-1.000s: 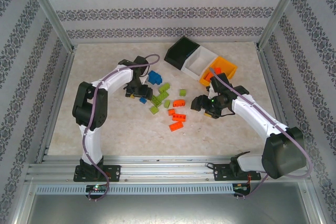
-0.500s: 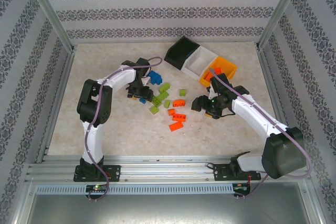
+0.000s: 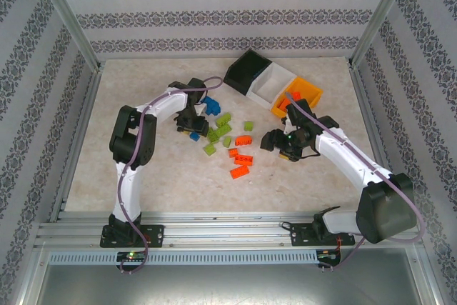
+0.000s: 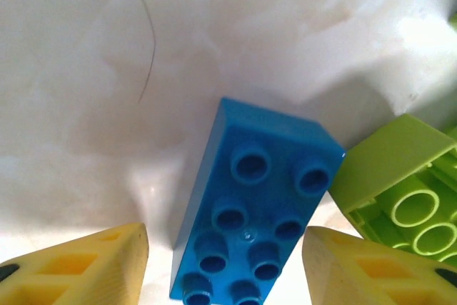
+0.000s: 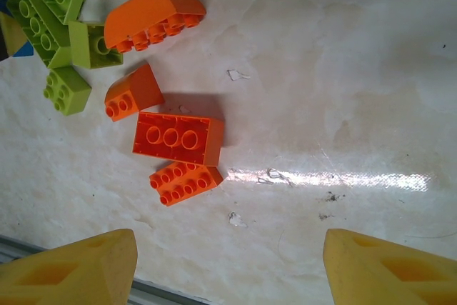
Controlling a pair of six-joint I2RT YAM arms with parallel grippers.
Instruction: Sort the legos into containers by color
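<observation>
Left gripper (image 4: 227,268): fingers apart, one on each side of a blue brick (image 4: 253,205) lying on the table (image 4: 86,69), with a lime brick (image 4: 393,169) just beside it. Right gripper (image 5: 228,262): fingers apart, nothing between them, hovering near four orange bricks (image 5: 178,137). The black bin (image 3: 246,71), white bin (image 3: 275,85) and orange-yellow bin (image 3: 303,94) stand joined in a row at the far right of the table

Bright, even light throughout. A glare streak crosses the desk (image 5: 335,176) in the right wrist view; the left wrist close-up looks soft and washed-out.
</observation>
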